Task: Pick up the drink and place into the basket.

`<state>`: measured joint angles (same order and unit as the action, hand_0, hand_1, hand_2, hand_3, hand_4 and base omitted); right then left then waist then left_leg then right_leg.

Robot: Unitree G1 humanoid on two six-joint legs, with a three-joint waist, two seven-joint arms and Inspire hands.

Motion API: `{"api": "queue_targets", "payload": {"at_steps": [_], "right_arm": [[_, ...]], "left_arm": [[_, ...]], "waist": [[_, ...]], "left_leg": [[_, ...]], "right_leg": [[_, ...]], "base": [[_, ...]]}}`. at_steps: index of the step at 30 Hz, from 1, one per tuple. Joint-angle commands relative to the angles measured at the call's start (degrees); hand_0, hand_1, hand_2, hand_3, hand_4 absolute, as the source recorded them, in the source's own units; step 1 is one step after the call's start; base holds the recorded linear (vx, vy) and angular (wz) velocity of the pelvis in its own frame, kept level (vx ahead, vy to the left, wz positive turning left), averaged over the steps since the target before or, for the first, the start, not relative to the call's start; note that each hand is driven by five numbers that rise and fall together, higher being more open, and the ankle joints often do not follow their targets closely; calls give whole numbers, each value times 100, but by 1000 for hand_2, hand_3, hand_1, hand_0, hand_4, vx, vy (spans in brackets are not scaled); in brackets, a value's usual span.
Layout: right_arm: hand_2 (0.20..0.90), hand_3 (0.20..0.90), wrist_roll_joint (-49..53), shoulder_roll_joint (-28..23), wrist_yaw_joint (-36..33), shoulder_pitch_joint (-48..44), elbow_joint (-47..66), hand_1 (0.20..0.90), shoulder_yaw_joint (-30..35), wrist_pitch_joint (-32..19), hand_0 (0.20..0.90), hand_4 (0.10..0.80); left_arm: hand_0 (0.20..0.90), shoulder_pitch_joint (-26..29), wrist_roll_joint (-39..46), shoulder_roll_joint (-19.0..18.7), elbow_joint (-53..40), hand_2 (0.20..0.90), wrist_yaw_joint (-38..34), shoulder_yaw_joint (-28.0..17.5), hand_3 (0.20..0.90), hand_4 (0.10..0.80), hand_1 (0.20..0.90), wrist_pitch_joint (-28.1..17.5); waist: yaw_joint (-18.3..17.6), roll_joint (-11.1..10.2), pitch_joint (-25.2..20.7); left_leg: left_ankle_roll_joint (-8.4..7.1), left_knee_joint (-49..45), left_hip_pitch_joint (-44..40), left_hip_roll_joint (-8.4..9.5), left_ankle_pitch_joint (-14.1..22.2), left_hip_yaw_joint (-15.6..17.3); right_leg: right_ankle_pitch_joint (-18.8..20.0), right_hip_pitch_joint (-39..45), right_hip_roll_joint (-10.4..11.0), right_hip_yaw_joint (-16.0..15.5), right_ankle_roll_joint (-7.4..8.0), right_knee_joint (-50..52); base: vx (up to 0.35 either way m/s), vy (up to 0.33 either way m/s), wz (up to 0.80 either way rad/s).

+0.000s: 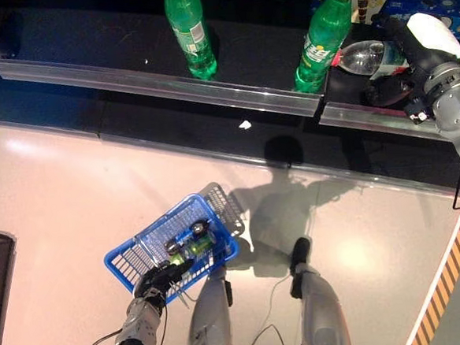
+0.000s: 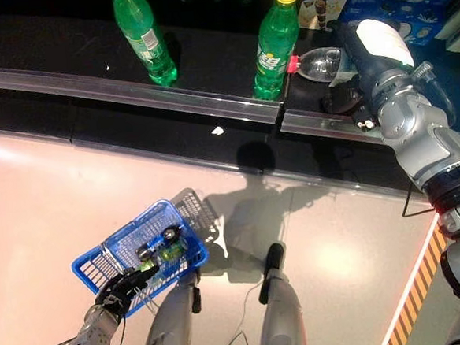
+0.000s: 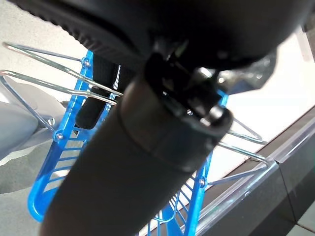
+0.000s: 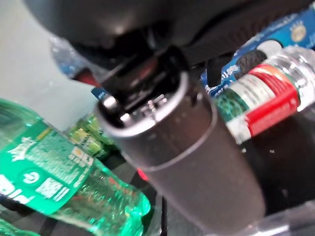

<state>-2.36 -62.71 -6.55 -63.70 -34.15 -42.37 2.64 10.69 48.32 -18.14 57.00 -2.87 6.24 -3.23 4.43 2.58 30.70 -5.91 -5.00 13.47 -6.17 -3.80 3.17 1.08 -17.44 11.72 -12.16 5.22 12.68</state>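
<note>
Left eye view: the right hand [image 1: 412, 65] reaches in at the upper right onto the dark shelf [image 1: 86, 40]. Just to its left a clear bottle with a red cap [image 1: 360, 57] lies on its side, long axis running left-right across the frame, and the hand's dark fingers sit at the bottle's right end. Whether they close on it I cannot tell. A green bottle with a yellow cap [image 1: 324, 32] stands just left of it; another green bottle [image 1: 190, 31] stands well apart at upper centre. At lower left the left hand [image 1: 160, 280] curls round the handle of the blue basket [image 1: 126, 263], which already holds some small items.

Right eye view: the same layout. The clear bottle is far from the basket, so the right hand is clearly the nearer one.

Left wrist view: blue mesh and wire handles show past the hand's dark bulk.

Right wrist view: the clear bottle's red label passes behind the thumb, with green bottles beside; contact is unclear.
</note>
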Motion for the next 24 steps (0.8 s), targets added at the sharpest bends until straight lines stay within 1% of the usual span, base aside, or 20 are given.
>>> {"api": "queue_targets", "payload": {"at_steps": [1,2,3,5,6,12,16,17,19,24], "right_arm": [[900,900,-345,-610,-129,-1209,-132,900,-444,93,900,800],[900,900,-345,-610,-129,-1209,-132,900,-444,93,900,800],[900,900,-428,-609,-133,-1418,-274,900,-645,222,900,800],[900,900,-462,-598,-118,-1546,-386,900,-766,268,900,800],[900,900,-547,-600,-55,-1716,-486,900,-927,407,900,800],[900,900,-587,-632,230,-2070,-740,900,-1331,703,900,800],[900,900,-541,-636,365,-2099,-841,900,-1393,722,900,800],[900,900,-542,-617,560,-2123,-902,900,-1439,785,900,800],[900,900,-460,-612,718,-2047,-978,900,-1442,813,900,800],[900,900,-242,-475,1040,-1828,-1449,900,-1162,767,900,800]], "left_arm": [[300,-865,-23,-485,-348,300,98,320,200,100,300,-106],[300,-865,-23,-485,-348,300,98,320,200,100,300,-106],[300,-853,1,-513,-362,300,84,334,200,100,300,-105],[300,-832,13,-529,-358,300,80,332,200,100,300,-91],[300,-811,23,-549,-385,300,57,350,200,100,300,-70],[300,-803,28,-617,-475,300,60,365,200,100,300,-14],[300,-814,56,-639,-486,300,77,372,200,100,300,-17],[300,-813,52,-653,-512,300,81,381,200,100,300,-7],[300,-809,67,-677,-545,300,82,377,200,100,300,10],[300,-744,120,-692,-540,300,129,414,200,100,300,-16]], "waist": [[142,-120,-196],[142,-120,-196],[150,-111,-175],[154,-106,-163],[161,-97,-139],[169,-71,-91],[157,-58,-91],[151,-47,-91],[142,-35,-91],[129,11,-90]], "left_leg": [[-9,-805,480,-203,120,-286],[-9,-805,480,-203,120,-286],[-2,-776,499,-200,109,-277],[-4,-776,524,-199,101,-278],[-7,-769,566,-198,82,-288],[-14,-673,644,-216,13,-281],[-20,-619,671,-224,-15,-265],[-23,-577,695,-230,-31,-255],[-24,-545,728,-237,-51,-240],[-29,-526,799,-250,-67,-221]], "right_leg": [[-190,-128,-25,91,-165,286],[-190,-128,-25,91,-165,286],[-171,-164,-34,97,-163,268],[-161,-191,-37,103,-157,264],[-145,-239,-43,109,-153,263],[-87,-355,-65,117,-132,215],[-62,-407,-73,130,-121,190],[-51,-464,-78,146,-113,186],[-37,-530,-89,150,-116,185],[-30,-641,-94,166,-122,206]], "base": [[0,0,0],[0,0,0],[0,0,0],[-18,-15,0],[-41,-36,0],[-31,-28,0],[0,0,0],[-37,-32,-2],[-35,-37,-2],[-15,-20,-1]]}}
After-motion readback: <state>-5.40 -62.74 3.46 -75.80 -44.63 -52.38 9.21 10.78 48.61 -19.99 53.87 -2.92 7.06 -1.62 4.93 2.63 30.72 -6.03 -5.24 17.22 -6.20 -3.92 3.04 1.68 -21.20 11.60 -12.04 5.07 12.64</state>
